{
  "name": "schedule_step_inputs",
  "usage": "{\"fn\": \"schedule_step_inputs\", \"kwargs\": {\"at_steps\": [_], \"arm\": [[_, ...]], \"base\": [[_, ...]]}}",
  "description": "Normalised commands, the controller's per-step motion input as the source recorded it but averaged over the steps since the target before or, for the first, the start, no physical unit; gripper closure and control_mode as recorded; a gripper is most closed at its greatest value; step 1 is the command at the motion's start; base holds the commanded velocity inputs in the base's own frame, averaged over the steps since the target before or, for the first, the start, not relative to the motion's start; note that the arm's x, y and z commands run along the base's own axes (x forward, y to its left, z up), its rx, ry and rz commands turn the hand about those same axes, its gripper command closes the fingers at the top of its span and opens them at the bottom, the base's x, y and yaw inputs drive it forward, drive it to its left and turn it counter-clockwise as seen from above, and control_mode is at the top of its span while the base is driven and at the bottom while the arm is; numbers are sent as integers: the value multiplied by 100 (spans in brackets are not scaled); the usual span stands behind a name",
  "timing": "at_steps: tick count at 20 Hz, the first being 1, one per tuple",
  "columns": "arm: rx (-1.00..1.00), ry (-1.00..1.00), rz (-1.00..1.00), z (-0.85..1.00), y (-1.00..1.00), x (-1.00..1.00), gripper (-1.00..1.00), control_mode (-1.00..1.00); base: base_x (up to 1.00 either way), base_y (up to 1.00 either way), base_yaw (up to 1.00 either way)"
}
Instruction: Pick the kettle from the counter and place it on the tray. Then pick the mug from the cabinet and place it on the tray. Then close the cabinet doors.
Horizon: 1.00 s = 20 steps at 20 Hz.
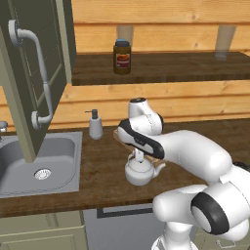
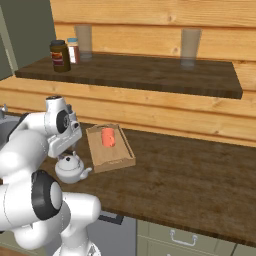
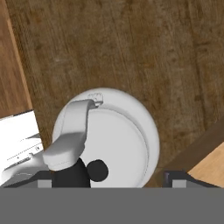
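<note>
The kettle point(image 1: 139, 171) stands upright on the desk point(image 2: 190, 175), toward its front edge, just beside the near corner of the tray point(image 2: 95, 161) and apart from it, not on it. The gripper point(image 1: 139, 157) hangs directly over the kettle, pointing straight down onto its top handle. In the hand view the kettle point(image 3: 109, 135) fills the middle from above, with the handle running from the lid's rim down toward the dark knob near the fingertips. The fingers are open, not closed on the handle (their tips show spread wide at the bottom of that view).

The spout points toward the tray side and slightly toward the desk's front edge, as the right base view shows, and the handle's long axis seems to follow the same line.

The mug point(image 2: 107, 137) already stands on the tray, so the kettle looks like the piece left to carry: a short lift, then across over the raised rim. The sink point(image 1: 29, 166) lies well apart, toward the other end of the desk.
</note>
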Motion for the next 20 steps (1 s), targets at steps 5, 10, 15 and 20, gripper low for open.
{"fn": "schedule_step_inputs", "kwargs": {"at_steps": [5,10,15,20], "arm": [[0,0,1,-18,-1,0,100,-100],[0,0,1,-16,0,0,100,-100],[1,-1,0,1,-10,-4,100,-100],[0,-11,0,40,-38,-20,100,-100]], "base": [[0,0,0],[0,0,0],[0,0,0],[0,0,0]]}}
